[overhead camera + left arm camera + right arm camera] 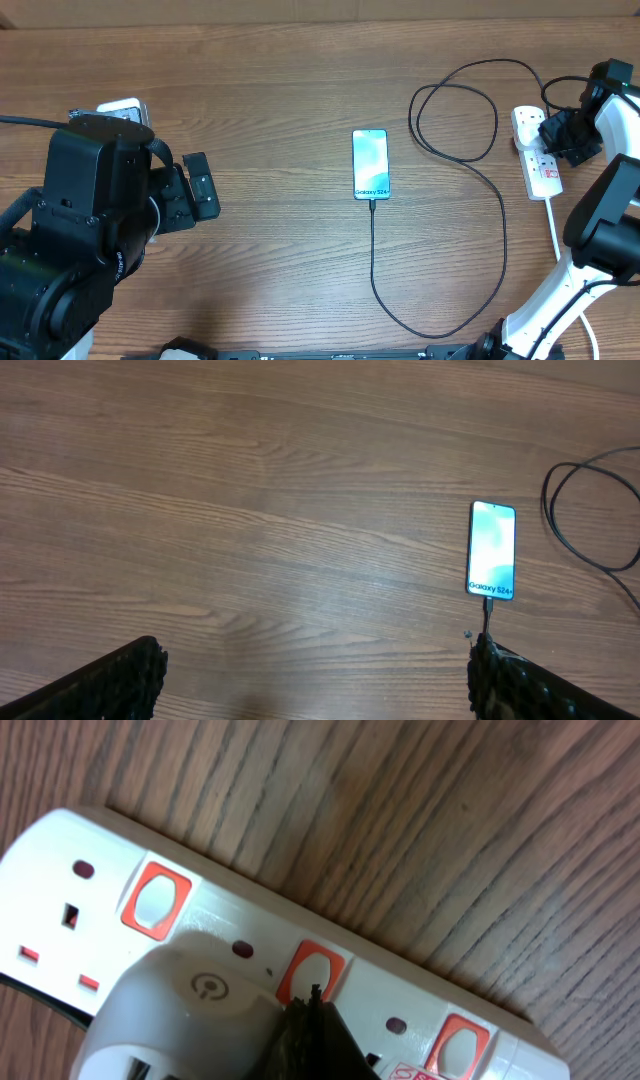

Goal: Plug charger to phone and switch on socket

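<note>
Red switch [314,970] on the socket [536,152] lies under the right gripper's [312,1010] closed tips — an off-centre press may slip onto the plug [190,1005]. Left gripper [315,650] hangs open, empty. Charger [372,245] sits in the phone [370,164], mid-table. Surface: bare brown wood table [280,80] — room not visible.

My left arm [80,230] is built from bulky matte black housings, and a thin black cable [30,121] runs into it. Its jaws are black, with a rough dotted surface. My right arm [610,215] is black above and has a glossy white link [545,300] below.
</note>
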